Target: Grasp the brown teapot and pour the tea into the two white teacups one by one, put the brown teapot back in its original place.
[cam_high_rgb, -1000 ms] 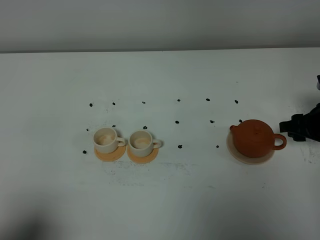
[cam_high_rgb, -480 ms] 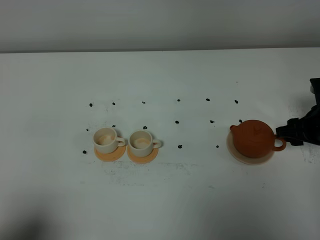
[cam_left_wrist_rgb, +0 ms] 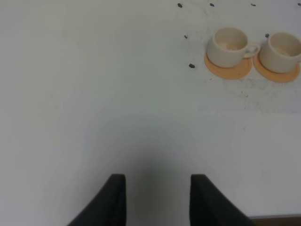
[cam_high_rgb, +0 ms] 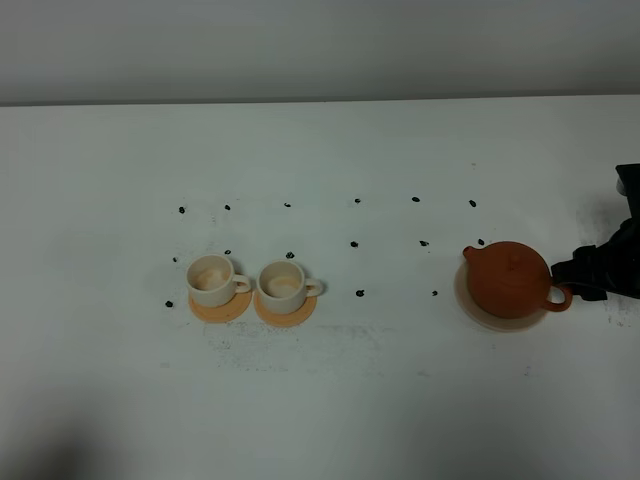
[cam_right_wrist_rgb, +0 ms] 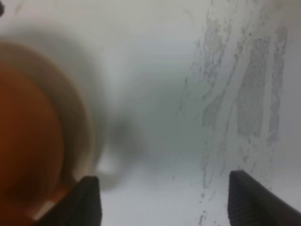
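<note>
My right claw [cam_high_rgb: 562, 283] is open wide beside the brown teapot [cam_high_rgb: 507, 279]. I should slide around its handle, then squeeze gently.

Brown teapot [cam_high_rgb: 508, 279]: matt reddish clay. Teacups [cam_high_rgb: 210, 280]: glossy cream ceramic, stained inside. Tabletop [cam_high_rgb: 320, 400]: matt white, scuffed grey.

On my table [cam_high_rgb: 330, 400], two teacups [cam_high_rgb: 210, 279] stand side by side at left, each on its own coaster [cam_high_rgb: 222, 309], handles pointing right. The teapot [cam_high_rgb: 508, 277] sits well apart at right on its saucer [cam_high_rgb: 480, 312], spout to the left, handle to the right. My right gripper [cam_high_rgb: 572, 275] is just beside that handle, at the table's right edge.
</note>
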